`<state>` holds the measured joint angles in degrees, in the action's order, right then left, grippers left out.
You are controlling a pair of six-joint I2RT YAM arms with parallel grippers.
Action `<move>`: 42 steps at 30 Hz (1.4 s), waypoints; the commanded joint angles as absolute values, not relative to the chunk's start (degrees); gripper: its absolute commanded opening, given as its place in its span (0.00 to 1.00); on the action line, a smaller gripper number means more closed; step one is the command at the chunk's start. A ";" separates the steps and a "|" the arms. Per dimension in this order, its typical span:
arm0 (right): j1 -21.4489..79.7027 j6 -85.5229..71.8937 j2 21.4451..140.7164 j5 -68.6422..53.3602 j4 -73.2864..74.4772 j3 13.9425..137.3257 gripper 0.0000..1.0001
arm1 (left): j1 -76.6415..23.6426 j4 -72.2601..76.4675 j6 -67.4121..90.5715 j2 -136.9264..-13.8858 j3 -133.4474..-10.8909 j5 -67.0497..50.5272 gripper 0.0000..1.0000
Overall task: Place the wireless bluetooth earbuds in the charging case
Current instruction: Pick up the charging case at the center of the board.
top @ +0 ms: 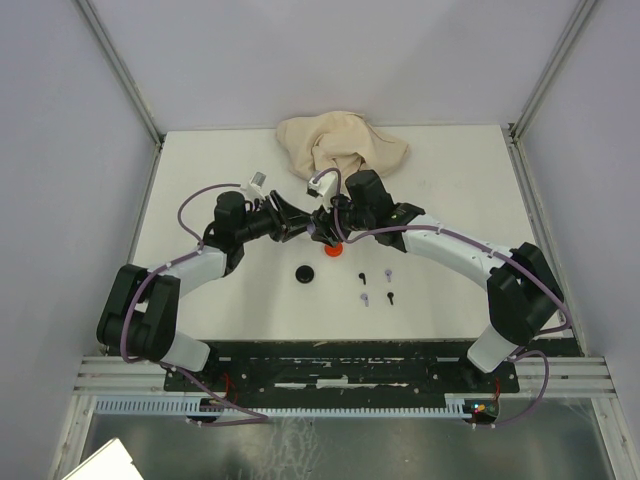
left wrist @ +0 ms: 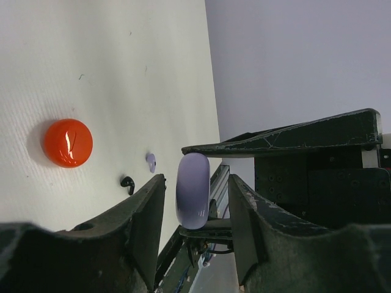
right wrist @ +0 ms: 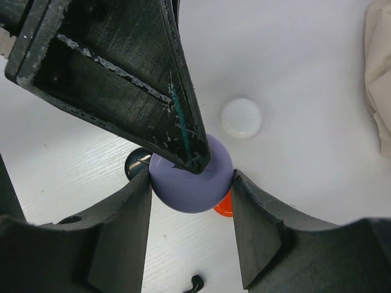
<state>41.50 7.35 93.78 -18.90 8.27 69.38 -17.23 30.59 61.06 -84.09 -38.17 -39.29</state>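
while right gripper [right wrist: 190,181] pinches the lavender case [right wrist: 186,190] by its edge, contents hidden, left gripper [left wrist: 195,183] straddles it part open, gaps both sides. four earbuds [top: 365,275] lie loose on table [top: 250,295] near red case [top: 333,250], black case [top: 305,273]; cloth [top: 340,145] behind.

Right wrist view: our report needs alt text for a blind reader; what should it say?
The right gripper clamps a round lavender case above a white table, with the left arm's black finger pointing in from the upper left at the case's top edge. A white disc lies beyond and a red disc peeks out behind the case.
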 commanded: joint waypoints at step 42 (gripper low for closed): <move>36.17 -7.46 85.42 -6.49 9.88 72.34 1.00 | -17.49 42.37 64.15 -85.42 -37.65 -33.99 0.03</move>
<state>35.68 -4.64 84.79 -8.56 7.38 69.12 -17.28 34.96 61.25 -84.53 -37.47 -34.57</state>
